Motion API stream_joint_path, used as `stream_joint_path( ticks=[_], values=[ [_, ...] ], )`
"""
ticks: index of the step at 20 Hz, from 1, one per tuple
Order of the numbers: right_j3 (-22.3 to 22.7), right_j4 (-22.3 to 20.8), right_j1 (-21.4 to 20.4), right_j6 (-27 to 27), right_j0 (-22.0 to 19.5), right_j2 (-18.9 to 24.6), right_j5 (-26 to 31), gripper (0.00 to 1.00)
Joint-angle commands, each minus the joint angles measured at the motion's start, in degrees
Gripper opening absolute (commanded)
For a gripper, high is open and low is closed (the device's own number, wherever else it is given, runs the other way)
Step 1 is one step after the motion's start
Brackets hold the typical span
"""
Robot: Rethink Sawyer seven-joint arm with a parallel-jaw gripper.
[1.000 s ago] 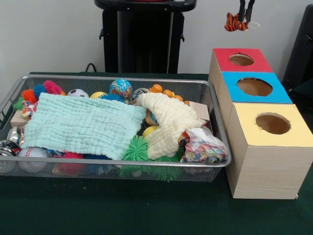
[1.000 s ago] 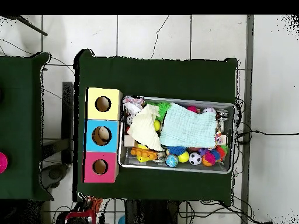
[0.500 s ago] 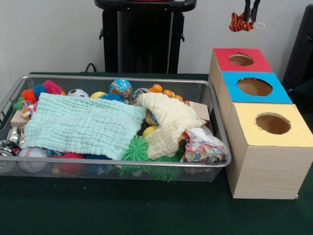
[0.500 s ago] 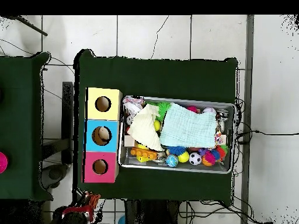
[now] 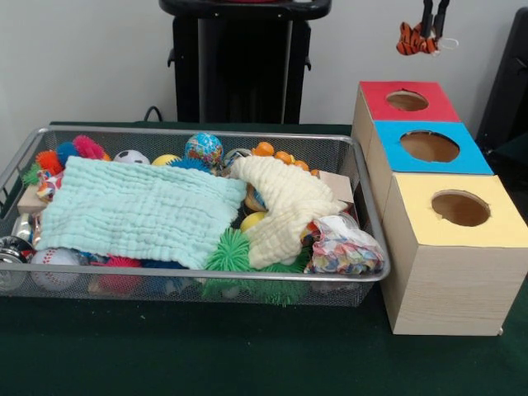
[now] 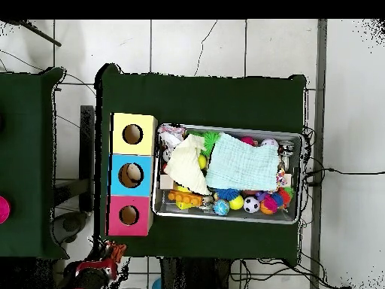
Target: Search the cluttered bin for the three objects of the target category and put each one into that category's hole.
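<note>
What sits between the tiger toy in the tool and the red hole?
Nothing visible. The tool holds the tiger toy in open air, above and behind the red hole, which is uncovered.

A dark green bench (image 5: 247, 363) fills the lower frame in the front view. Overhead, a second green-covered bench (image 6: 26, 158) sits at the left edge, white floor tiles (image 6: 225, 45) surround both, and black cables (image 6: 331, 171) trail at right.
</note>
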Motion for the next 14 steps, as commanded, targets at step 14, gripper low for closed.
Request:
stream_joint_path(
  ticks=[14],
  values=[
    [-5.87,1.26,4.23,9.24,-4.77,2.66,2.68,0.00]
  ],
)
